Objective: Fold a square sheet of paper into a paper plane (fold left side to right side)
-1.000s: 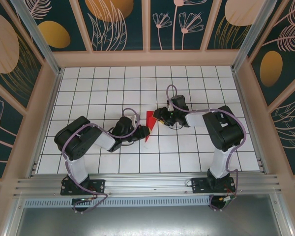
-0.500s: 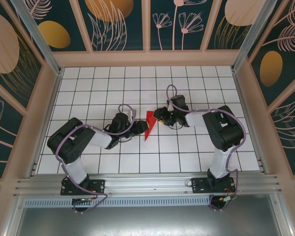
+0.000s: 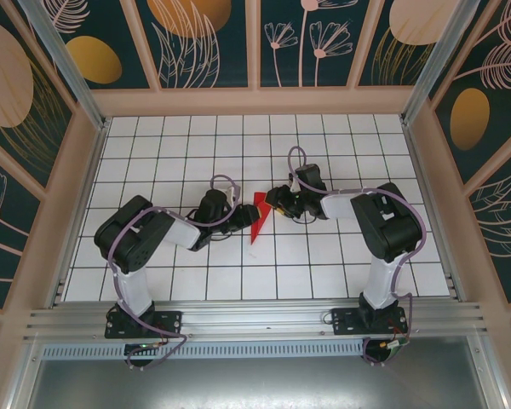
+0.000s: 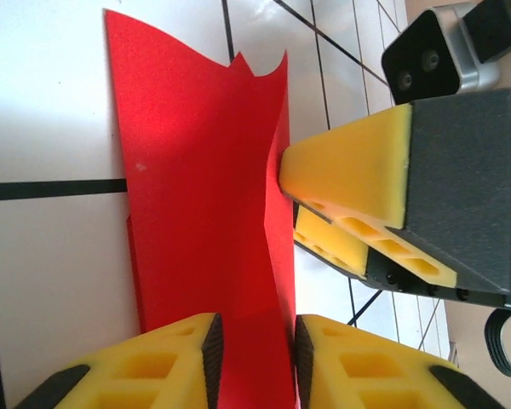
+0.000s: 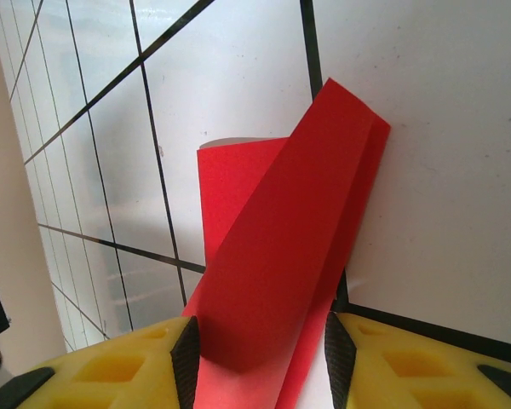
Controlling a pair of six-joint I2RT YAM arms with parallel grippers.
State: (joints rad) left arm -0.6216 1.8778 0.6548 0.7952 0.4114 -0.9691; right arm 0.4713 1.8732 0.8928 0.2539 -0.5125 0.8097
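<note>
Looking at the red paper (image 3: 257,218), we are judging it as very light, thin and limp: it is creased into a narrow pointed shape, and its loose flaps are standing up off the surface (image 3: 324,256) rather than lying flat. It is sitting between our two hands, its layers running through the gap of each. Our right hand (image 5: 260,341) is standing partly closed with bare tile showing between the paper and one pad, so we are reading that as no pinch on the paper yet. Our left hand (image 4: 254,336) is showing a narrower gap with the paper passing through it, but we cannot tell whether the pads are pressing or only flanking it. We are expecting the sheet to slide easily on the smooth tiles and to crumple or tear under a hard squeeze, so we are favouring a gentle hold on the doubled, creased edge just ahead of the fingertips, not on a single free flap.
</note>
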